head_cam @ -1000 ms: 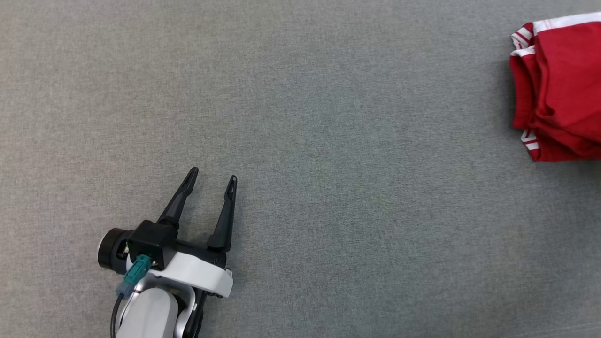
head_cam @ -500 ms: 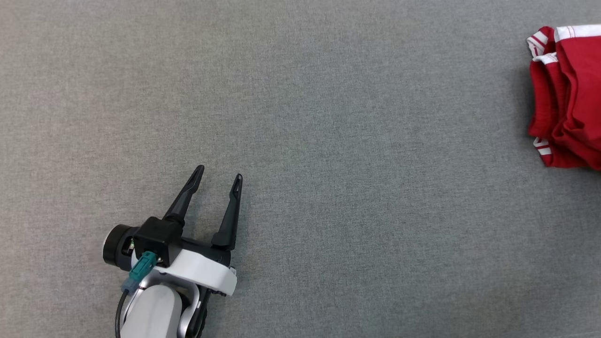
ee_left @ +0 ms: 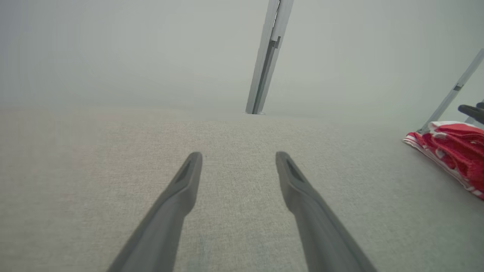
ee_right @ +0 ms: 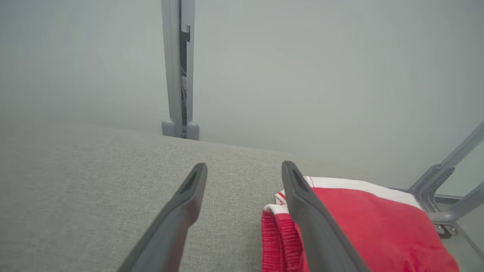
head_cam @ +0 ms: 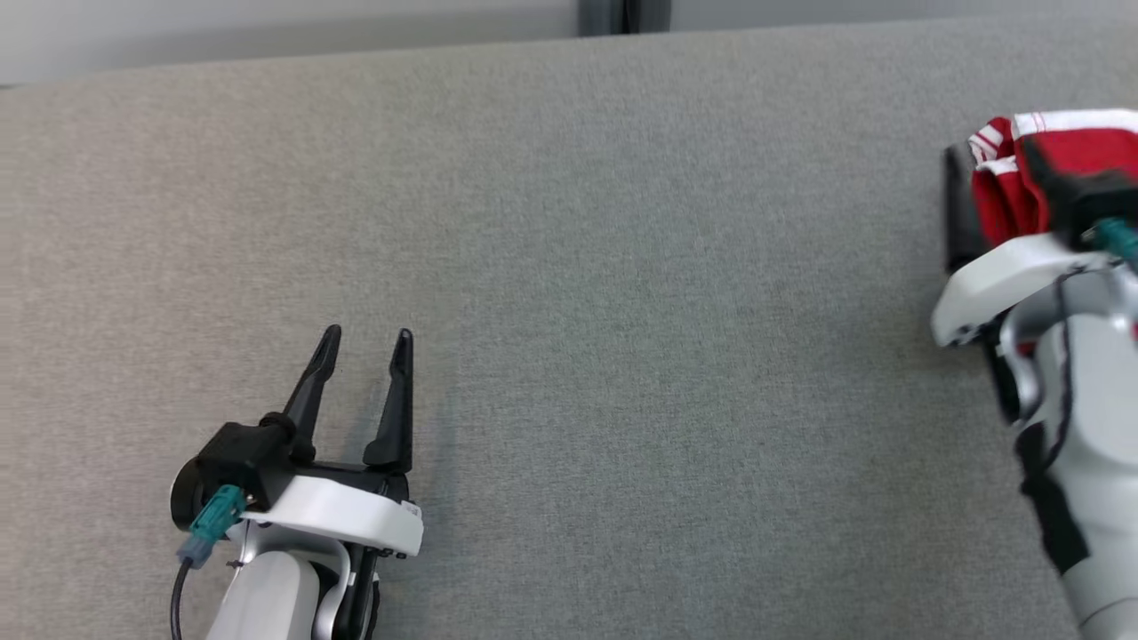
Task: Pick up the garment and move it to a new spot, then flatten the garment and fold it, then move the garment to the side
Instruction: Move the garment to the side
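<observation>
The garment (head_cam: pixel 1080 147), red with white trim, lies in a folded bundle at the right edge of the bench (head_cam: pixel 622 267). The right end effector (ee_right: pixel 244 167) is released, fingers spread, one finger above the cloth, grasping nothing. The left end effector (head_cam: pixel 367 333) is also released, well apart over bare bench. Judged step: placement to the side, apparently complete. Next move: lift the right arm clear without snagging the fabric.

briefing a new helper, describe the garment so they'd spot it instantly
Look across the grey cloth surface to its right side. The garment lies in a bundle, by the right gripper. It is bright red with white-striped trim, unlike the grey cloth and dark fingers.
</observation>
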Robot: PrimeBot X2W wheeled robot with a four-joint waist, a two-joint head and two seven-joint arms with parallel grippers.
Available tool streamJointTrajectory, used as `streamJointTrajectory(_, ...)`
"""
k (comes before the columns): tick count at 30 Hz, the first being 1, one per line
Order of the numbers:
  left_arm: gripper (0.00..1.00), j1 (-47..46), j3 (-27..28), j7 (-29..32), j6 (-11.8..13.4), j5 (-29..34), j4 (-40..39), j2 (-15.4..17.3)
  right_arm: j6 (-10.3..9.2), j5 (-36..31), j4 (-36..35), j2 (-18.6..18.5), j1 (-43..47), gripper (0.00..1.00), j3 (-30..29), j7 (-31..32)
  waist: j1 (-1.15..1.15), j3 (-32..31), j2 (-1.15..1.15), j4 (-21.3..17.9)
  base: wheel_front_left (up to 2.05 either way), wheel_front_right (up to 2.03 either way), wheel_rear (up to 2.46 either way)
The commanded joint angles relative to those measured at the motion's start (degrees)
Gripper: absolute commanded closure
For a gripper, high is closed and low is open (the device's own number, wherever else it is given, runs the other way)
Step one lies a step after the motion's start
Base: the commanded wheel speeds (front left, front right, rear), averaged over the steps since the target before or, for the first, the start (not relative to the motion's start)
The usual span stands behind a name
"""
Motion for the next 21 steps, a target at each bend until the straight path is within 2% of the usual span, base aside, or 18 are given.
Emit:
streamJointTrajectory(1, 0.00, 0.8, 0.5, -0.2, 0.6, -0.9, 0.0, 0.1, -0.01, 0.8, -1.7, 1.1, 2.2, 0.00, 1.1, -0.2, 0.00, -2.2, 0.00, 1.1, 0.00, 0.00, 0.00)
streamJointTrajectory(8, 0.00, 2.7, 2.5, -0.2, 3.0, -4.3, -1.1, 0.1, -0.01, 5.1, -11.7, 4.4, 10.8, 0.00, 4.8, -0.2, 0.00, -7.4, 0.00, 2.6, 0.00, 0.00, 0.00)
streamJointTrajectory(14, 0.00, 5.6, 3.8, -0.2, 4.8, -5.7, -2.4, 0.1, -0.01, 6.4, -23.3, 6.2, 21.4, 0.00, 3.7, -0.2, 0.00, -11.6, 0.00, 3.3, 0.00, 0.00, 0.00)
streamJointTrajectory(15, 0.00, 5.6, 3.8, -0.2, 4.8, -5.7, -2.4, 0.1, -0.01, 6.4, -23.3, 6.2, 21.4, 0.00, 3.7, -0.2, 0.00, -11.6, 0.00, 3.3, 0.00, 0.00, 0.00)
streamJointTrajectory(19, 0.00, 9.5, 4.9, -0.2, 5.5, -5.1, -4.5, 0.1, -0.01, 6.5, -30.2, 7.2, 31.2, 0.00, 1.9, -0.2, 0.00, -14.9, 0.00, 3.4, 0.00, 0.00, 0.00)
streamJointTrajectory(21, 0.00, 10.3, 4.9, -0.2, 5.3, -4.6, -4.6, 0.1, -0.01, 6.5, -30.6, 7.4, 33.0, 0.00, 1.6, -0.2, 0.00, -15.6, 0.00, 3.5, 0.00, 0.00, 0.00)
